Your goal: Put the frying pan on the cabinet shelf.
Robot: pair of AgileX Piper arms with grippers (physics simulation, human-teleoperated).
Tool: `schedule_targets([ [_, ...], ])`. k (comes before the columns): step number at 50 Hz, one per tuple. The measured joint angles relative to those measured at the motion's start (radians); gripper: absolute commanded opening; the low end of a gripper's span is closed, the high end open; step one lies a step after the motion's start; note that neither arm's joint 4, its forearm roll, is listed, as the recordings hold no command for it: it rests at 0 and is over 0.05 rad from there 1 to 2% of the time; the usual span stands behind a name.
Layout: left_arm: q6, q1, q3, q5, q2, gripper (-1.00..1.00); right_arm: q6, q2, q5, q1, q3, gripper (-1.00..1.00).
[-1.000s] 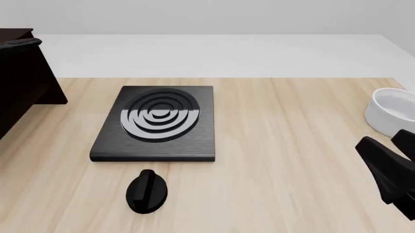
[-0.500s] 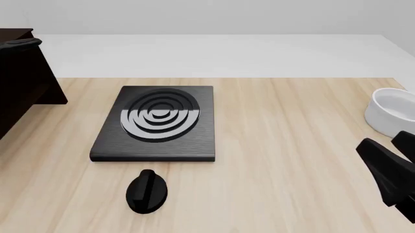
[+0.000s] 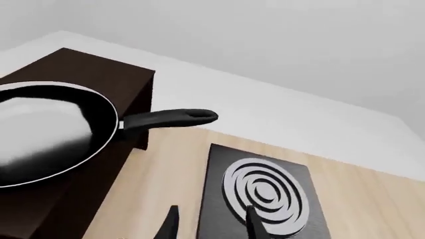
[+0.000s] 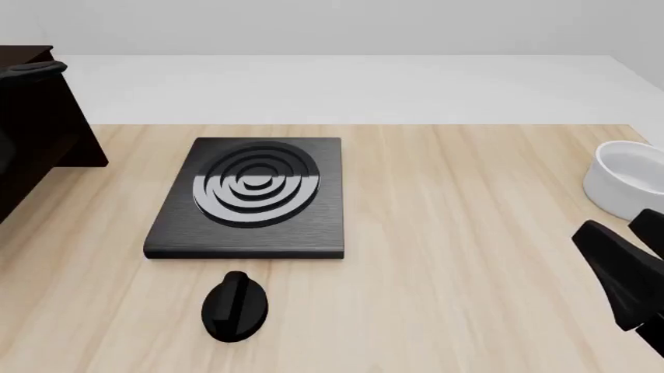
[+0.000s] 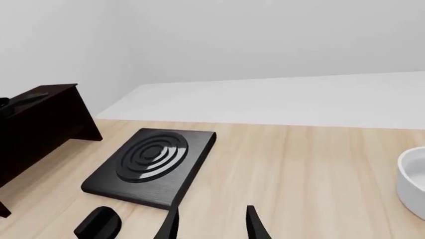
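The frying pan (image 3: 47, 134) is glossy black and lies on the flat top board of the dark brown cabinet (image 3: 99, 74). Its long handle (image 3: 169, 118) sticks out past the cabinet's edge over the table. My left gripper (image 3: 209, 226) is open and empty, back from the pan and apart from it, with only its fingertips (image 3: 166, 228) showing. In the front view only the handle's end (image 4: 31, 70) shows on the cabinet (image 4: 42, 132) at the far left. My right gripper (image 4: 610, 225) stands open and empty at the right edge, far from the pan.
A flat black stove plate (image 4: 249, 194) with rings lies left of the table's centre, and a black knob (image 4: 235, 307) sits in front of it. A white bowl (image 4: 627, 180) stands at the right edge, just beyond my right gripper. The cabinet takes up the table's far left.
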Motion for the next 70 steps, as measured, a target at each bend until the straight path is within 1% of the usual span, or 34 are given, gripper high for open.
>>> schedule_targets([
  [11,0.092,-0.011,0.044,0.052,-0.076,1.0,0.0,0.0,-0.001,-0.001,0.0,1.0],
  [25,0.142,-0.031,0.065,0.196,-0.233,1.0,-0.001,-0.002,0.001,-0.001,0.0,1.0],
  [35,0.142,-0.047,0.048,0.308,-0.338,1.0,-0.002,-0.002,0.001,-0.002,0.001,1.0],
  [44,0.155,-0.059,0.028,0.369,-0.385,1.0,-0.003,-0.005,0.007,-0.002,-0.002,1.0],
  [56,0.169,-0.045,0.008,0.398,-0.408,1.0,-0.005,-0.012,0.015,-0.001,-0.003,1.0],
  [62,0.153,-0.043,0.013,0.395,-0.413,1.0,-0.006,-0.018,0.023,-0.003,-0.006,1.0],
  [70,0.157,-0.044,0.031,0.383,-0.416,1.0,-0.005,-0.024,0.029,-0.006,-0.007,1.0],
])
